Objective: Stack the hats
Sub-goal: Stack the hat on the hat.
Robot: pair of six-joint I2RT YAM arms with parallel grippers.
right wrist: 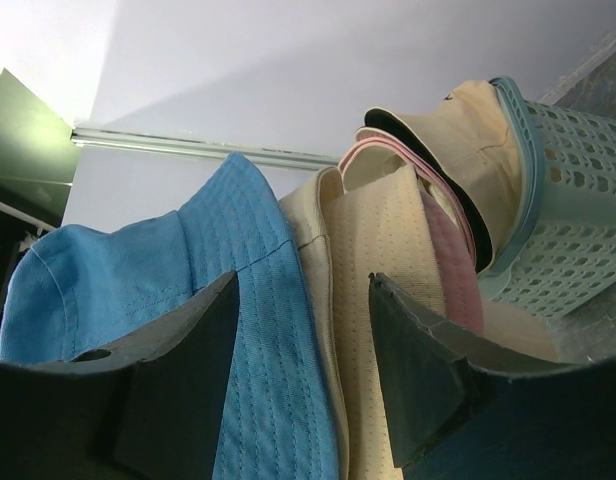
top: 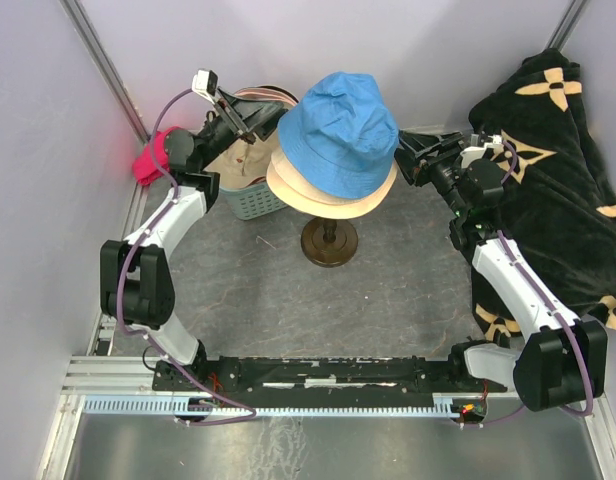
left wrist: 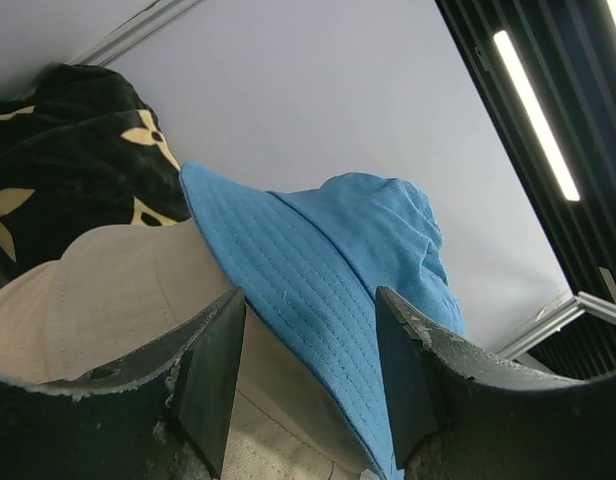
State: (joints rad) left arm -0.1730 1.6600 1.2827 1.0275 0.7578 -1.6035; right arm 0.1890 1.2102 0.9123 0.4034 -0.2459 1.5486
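A blue hat [top: 340, 133] sits on top of cream and tan hats [top: 308, 195] on a stand with a brown round base [top: 329, 243]. My left gripper [top: 270, 126] is open at the stack's left edge; in the left wrist view [left wrist: 308, 375] the blue brim [left wrist: 318, 270] and a cream hat [left wrist: 108, 290] lie between its spread jaws. My right gripper [top: 404, 160] is open at the stack's right edge; in the right wrist view [right wrist: 303, 370] the blue brim [right wrist: 268, 330] and a cream brim [right wrist: 378, 270] lie between its jaws. Tan, pink and black hats [right wrist: 453, 150] sit in a basket.
A teal mesh basket [top: 250, 203] stands behind my left gripper, also in the right wrist view [right wrist: 578, 200]. A large black cloth with beige flower marks [top: 558, 150] lies at the right. A small magenta cloth [top: 148, 160] lies by the left wall.
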